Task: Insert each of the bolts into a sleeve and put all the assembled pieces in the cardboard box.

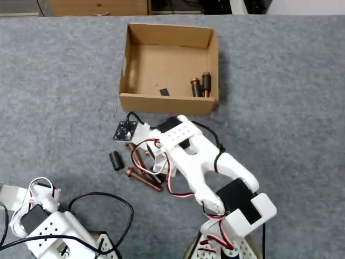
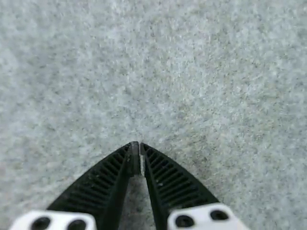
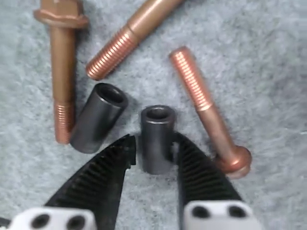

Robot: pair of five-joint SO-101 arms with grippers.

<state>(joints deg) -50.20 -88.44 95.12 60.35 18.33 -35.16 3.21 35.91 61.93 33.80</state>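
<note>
Low on the left: left gripper [image 2: 135,149], tips pressed tight together over the grey mat [image 2: 192,72]. Next, a lone sleeve [image 1: 116,160], then copper bolts [image 1: 144,179] lying on the mat. Right gripper [image 3: 154,144] with fingers apart, one each side of a dark sleeve [image 3: 157,125]. In the cardboard box [image 1: 167,103], two done pieces [image 1: 200,86] by the right wall.

The pincer [image 3: 153,143] straddles a dark sleeve [image 3: 157,129] on the grey desk [image 3: 268,72], its jaws apart. A second sleeve [image 3: 98,117] lies just beside it. One bolt [image 3: 62,72], another bolt [image 3: 129,40] and a third bolt [image 3: 206,110] lie around them.
</note>
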